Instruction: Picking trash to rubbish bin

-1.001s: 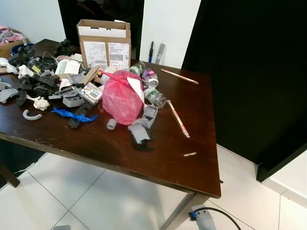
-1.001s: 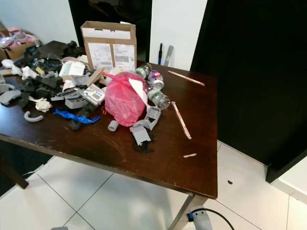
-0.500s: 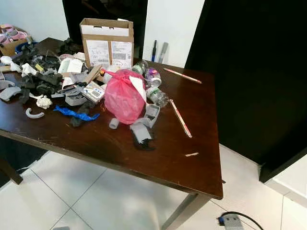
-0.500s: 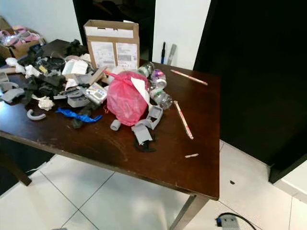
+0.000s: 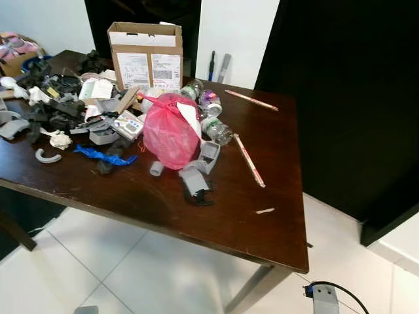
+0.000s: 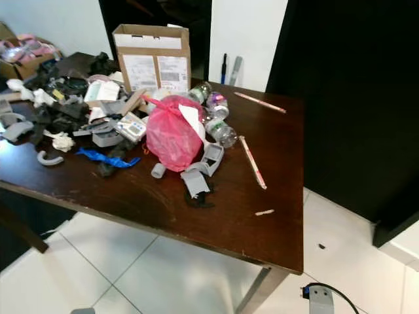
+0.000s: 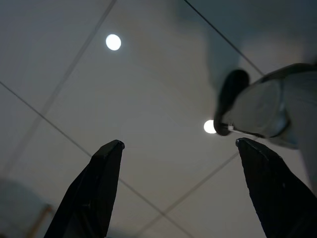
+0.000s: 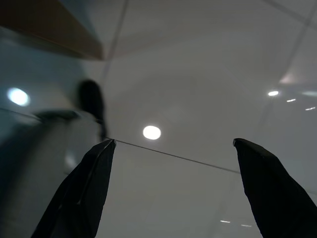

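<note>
Trash: a heap on a dark wooden table (image 5: 262, 216), well apart from both sets of fingers, which hang low over the pale tiled floor (image 5: 131, 268). Items: pink plastic bag (image 5: 169, 131), knotted, at the right end of the heap; clear plastic bottles (image 5: 213, 129) behind and beside it; grey plastic pieces (image 5: 196, 171) in front of it; blue wrapper (image 5: 101, 156); crumpled white paper (image 5: 60, 139); two thin striped sticks (image 5: 249, 160). An open cardboard box (image 5: 145, 56) stands at the far edge. The black and grey jumble at the table's far left end is too tangled to sort, and is cut off at the frame.

Left gripper (image 7: 181, 191): fingers spread wide, nothing between them, pointing at the floor tiles; a blurred grey part of the robot lies beyond one fingertip.

Right gripper (image 8: 173, 191): fingers likewise parted and empty, aimed at the floor, a strip of brown edge beyond them.
</note>
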Robot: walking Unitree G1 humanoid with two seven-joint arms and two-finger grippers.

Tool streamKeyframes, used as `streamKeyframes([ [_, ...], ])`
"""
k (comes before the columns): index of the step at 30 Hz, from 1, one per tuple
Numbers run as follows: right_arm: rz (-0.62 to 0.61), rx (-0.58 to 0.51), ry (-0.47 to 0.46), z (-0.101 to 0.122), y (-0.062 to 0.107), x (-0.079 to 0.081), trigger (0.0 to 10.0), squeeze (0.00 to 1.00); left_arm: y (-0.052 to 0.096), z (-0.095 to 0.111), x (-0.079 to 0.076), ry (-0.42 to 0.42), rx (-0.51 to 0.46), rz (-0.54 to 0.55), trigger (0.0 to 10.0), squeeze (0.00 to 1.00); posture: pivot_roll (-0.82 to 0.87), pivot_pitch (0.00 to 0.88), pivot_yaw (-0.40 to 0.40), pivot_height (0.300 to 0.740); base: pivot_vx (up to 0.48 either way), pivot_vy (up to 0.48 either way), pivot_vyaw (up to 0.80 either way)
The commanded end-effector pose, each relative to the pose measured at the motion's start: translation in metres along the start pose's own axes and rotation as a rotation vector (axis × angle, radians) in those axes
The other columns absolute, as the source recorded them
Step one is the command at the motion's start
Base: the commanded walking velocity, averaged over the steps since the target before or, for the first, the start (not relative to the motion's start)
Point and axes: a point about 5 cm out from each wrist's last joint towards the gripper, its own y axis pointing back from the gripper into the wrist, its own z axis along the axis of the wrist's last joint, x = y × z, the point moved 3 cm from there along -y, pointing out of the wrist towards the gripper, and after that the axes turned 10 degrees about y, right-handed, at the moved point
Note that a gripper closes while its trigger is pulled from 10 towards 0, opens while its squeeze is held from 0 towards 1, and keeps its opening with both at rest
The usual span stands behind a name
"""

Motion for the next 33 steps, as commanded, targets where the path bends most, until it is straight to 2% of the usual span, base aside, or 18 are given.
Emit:
streamKeyframes([
  [1, 0.0, 0.012, -0.056, -0.007, 0.0, 0.005, 10.0, 0.0, 0.001, 0.006, 0.017, -0.048, 0.003, 0.027, 10.0, 0.0, 0.16, 0.069, 0.042, 0.74, 0.0, 0.0, 0.0],
  [6, 0.005, 0.023, -0.066, -0.015, 0.001, 0.014, 10.0, 0.0, 0.001, 0.02, 0.026, -0.073, -0.017, 0.038, 10.0, 0.0, 0.15, 0.065, 0.063, 0.74, 0.0, 0.0, 0.0],
  [13, -0.047, 0.054, -0.042, -0.025, 0.002, 0.004, 10.0, 0.0, 0.0, 0.026, 0.02, -0.084, -0.029, 0.023, 10.0, 0.0, 0.14, 0.062, 0.054, 0.74, 0.0, 0.0, 0.0],
  [16, -0.107, 0.069, -0.008, -0.029, 0.003, -0.012, 10.0, 0.0, -0.002, 0.025, 0.009, -0.091, -0.028, 0.001, 10.0, 0.0, 0.13, 0.062, 0.036, 0.74, 0.0, 0.0, 0.0],
  [17, -0.156, 0.071, -0.005, -0.029, 0.004, -0.026, 10.0, 0.0, -0.002, 0.022, 0.004, -0.092, -0.026, -0.009, 10.0, 0.0, 0.13, 0.062, 0.028, 0.74, 0.0, 0.0, 0.0],
  [21, -0.187, 0.07, -0.009, -0.029, 0.004, -0.035, 10.0, 0.0, -0.002, 0.021, 0.002, -0.092, -0.024, -0.015, 10.0, 0.0, 0.13, 0.061, 0.022, 0.74, 0.0, 0.0, 0.0],
  [22, -0.237, 0.065, -0.007, -0.026, 0.005, -0.052, 10.0, 0.0, -0.002, 0.019, 0.0, -0.091, -0.019, -0.018, 10.0, 0.0, 0.13, 0.061, 0.012, 0.74, 0.0, 0.0, 0.0],
  [24, -0.253, 0.062, -0.008, -0.025, 0.006, -0.057, 10.0, 0.0, -0.002, 0.019, 0.0, -0.091, -0.017, -0.019, 10.0, 0.0, 0.13, 0.061, 0.012, 0.74, 0.0, 0.0, 0.0],
  [26, -0.3, 0.048, -0.004, -0.019, 0.008, -0.072, 10.0, 0.0, -0.002, 0.017, 0.0, -0.084, -0.014, -0.02, 10.0, 0.0, 0.13, 0.06, -0.001, 0.74, 0.0, 0.0, 0.0],
  [27, -0.3, 0.048, -0.004, -0.019, 0.008, -0.072, 10.0, 0.0, -0.002, 0.017, 0.0, -0.084, -0.014, -0.02, 10.0, 0.0, 0.13, 0.06, -0.001, 0.74, 0.0, 0.0, 0.0],
  [29, -0.333, 0.034, -0.001, -0.013, 0.009, -0.083, 10.0, 0.0, -0.002, 0.015, -0.001, -0.073, -0.012, -0.02, 10.0, 0.0, 0.13, 0.061, -0.009, 0.74, 0.0, 0.0, 0.0],
  [31, -0.312, 0.019, 0.008, -0.008, 0.009, -0.084, 10.0, 0.0, -0.002, 0.013, -0.001, -0.064, -0.008, -0.02, 10.0, 0.0, 0.13, 0.06, -0.021, 0.74, 0.0, 0.0, 0.0],
  [33, -0.217, 0.013, 0.007, -0.006, 0.006, -0.069, 10.0, 0.0, -0.001, 0.01, -0.002, -0.062, -0.001, -0.022, 10.0, 0.0, 0.14, 0.059, -0.029, 0.74, 0.0, 0.0, 0.0],
])
